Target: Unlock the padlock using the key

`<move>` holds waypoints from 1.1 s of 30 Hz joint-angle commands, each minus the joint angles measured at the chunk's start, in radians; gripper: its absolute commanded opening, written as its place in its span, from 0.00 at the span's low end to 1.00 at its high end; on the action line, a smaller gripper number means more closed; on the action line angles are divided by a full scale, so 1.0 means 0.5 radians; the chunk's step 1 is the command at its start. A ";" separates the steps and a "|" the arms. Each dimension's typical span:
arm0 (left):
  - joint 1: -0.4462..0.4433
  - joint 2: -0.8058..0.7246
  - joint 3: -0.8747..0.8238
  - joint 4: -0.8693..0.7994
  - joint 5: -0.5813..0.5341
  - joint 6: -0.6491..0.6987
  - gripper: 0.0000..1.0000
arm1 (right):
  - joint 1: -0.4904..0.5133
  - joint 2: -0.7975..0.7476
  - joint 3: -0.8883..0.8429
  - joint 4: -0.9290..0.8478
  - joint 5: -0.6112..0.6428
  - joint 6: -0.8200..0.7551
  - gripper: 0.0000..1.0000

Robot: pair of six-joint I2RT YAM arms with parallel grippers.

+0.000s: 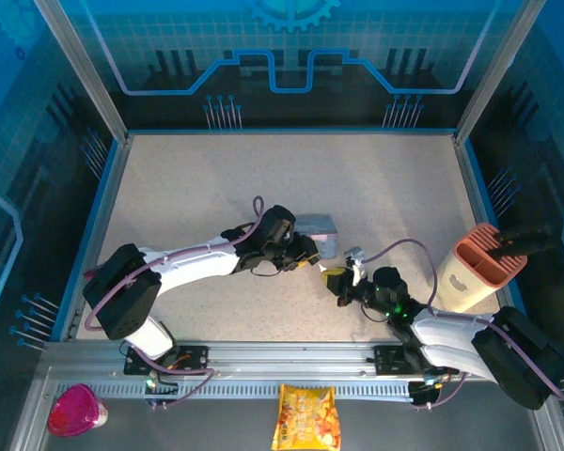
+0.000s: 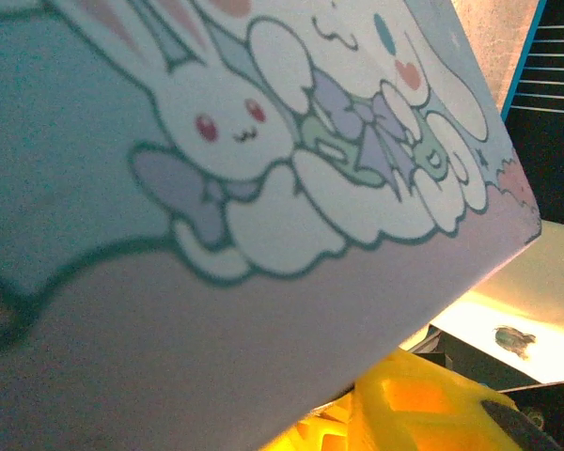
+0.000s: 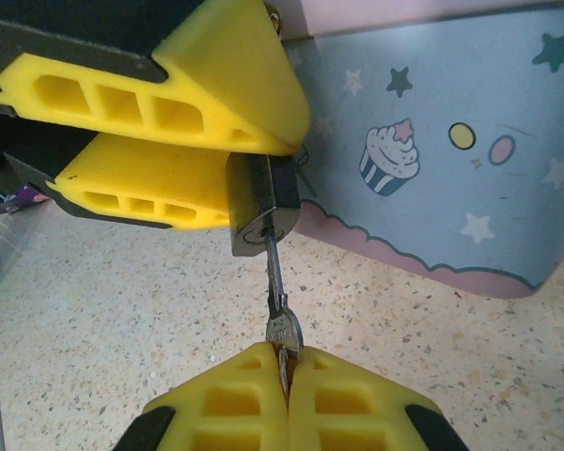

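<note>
the left gripper (image 3: 261, 162) is clamped on the dark padlock (image 3: 260, 205), squeezing its body between yellow fingers (image 3: 150, 183) just beside the pale blue cartoon tin (image 3: 432, 160), with the keyhole end facing the right gripper (image 3: 284, 399). that one is pinched tight on the head of the small key (image 3: 284, 331), whose blade runs straight up into the keyhole, above the speckled table (image 3: 94, 319). from overhead, both grippers meet near the tin.

Left fingers (image 3: 216, 94) clamp the padlock (image 3: 261, 209) — right fingers (image 3: 226, 399) pinch the key (image 3: 278, 301).
</note>
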 commanded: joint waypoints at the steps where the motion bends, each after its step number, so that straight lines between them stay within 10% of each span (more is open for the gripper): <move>1: -0.168 0.014 0.086 -0.032 0.394 0.084 0.04 | 0.008 -0.050 0.090 0.198 0.154 -0.032 0.00; 33: -0.257 0.177 0.266 -0.386 0.346 0.306 0.04 | 0.049 -0.124 0.122 0.170 0.289 -0.036 0.00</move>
